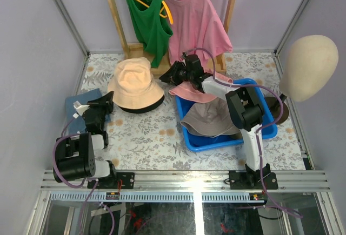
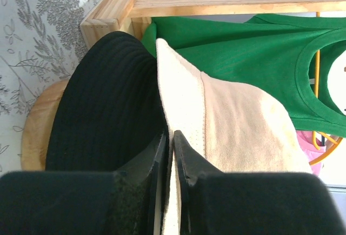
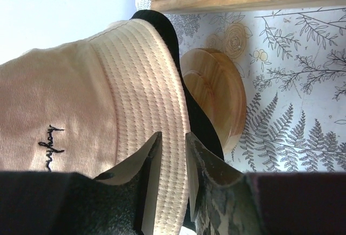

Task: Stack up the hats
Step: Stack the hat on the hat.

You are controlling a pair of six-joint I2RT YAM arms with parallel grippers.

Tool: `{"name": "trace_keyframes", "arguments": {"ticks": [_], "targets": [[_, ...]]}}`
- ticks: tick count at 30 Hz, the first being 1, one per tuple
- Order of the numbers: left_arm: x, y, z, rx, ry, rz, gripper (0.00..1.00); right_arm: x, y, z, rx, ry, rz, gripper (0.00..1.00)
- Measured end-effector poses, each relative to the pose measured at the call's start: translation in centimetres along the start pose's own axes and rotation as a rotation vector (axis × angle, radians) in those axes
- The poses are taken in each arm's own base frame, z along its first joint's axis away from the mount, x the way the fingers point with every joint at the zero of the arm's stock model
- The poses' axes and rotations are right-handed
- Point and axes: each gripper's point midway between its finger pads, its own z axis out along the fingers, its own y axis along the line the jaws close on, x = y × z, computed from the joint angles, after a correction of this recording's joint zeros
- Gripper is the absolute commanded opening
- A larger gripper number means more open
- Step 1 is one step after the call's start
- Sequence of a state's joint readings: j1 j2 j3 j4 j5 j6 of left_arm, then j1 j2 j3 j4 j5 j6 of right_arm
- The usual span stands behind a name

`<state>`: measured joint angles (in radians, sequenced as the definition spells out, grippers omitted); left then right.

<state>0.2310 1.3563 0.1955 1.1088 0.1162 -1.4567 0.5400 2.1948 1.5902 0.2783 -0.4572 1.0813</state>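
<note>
A blue cloth [image 1: 78, 104] lies at the left edge of the floral table [image 1: 151, 138], partly hidden under the left arm. Just beside it, the left tool [image 2: 170, 138] is clenched on the brim of the beige hat [image 1: 134, 81]. The left wrist view shows its jaws pressed together with only a thin strip of cream fabric between them.

The beige hat sits on top of the black hat [image 2: 108, 100], whose dark brim peeks out along the near edge. The pair stands left of centre on the table, and a wooden disc [image 3: 216, 100] shows from under the black brim. Behind them, a green shirt [image 1: 146, 24] and a pink shirt [image 1: 197, 21] hang from a wooden rack [image 1: 115, 13].

From the far right side, the right tool [image 3: 173, 138] straddles the opposite brim of the beige hat. Its jaws stand a little apart with the ribbed brim running between them. Whether they grip the fabric or merely flank it cannot be told.

Further right, a pink hat [image 1: 189, 91] drapes over the far left corner of the blue bin [image 1: 216, 141], beneath the right arm. A grey hat [image 1: 210, 119] lies inside the bin. A cream head [image 1: 309, 65] stands at the right edge of the table, beyond the bin.
</note>
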Motion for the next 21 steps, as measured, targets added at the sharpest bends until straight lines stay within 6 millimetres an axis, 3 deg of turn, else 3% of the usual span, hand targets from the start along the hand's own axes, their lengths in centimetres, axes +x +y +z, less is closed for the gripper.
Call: {"name": "trace_keyframes", "arguments": {"ticks": [9,18,21], "targets": [[0.1,1.0,-0.4,-0.029,0.003,0.012,0.07,-0.2,-0.5,-0.8,0.02,-0.021,0.007,0.4],[0.3,1.4,-0.6,-0.041,0.014,0.015,0.08,-0.6,3.2,-5.0,-0.013,-0.097,-0.002,0.47],[0.4,1.4,-0.7,-0.043,0.019,0.02,0.07,-0.2,3.6,-5.6,-0.014,-0.106,0.006,0.49]]}}
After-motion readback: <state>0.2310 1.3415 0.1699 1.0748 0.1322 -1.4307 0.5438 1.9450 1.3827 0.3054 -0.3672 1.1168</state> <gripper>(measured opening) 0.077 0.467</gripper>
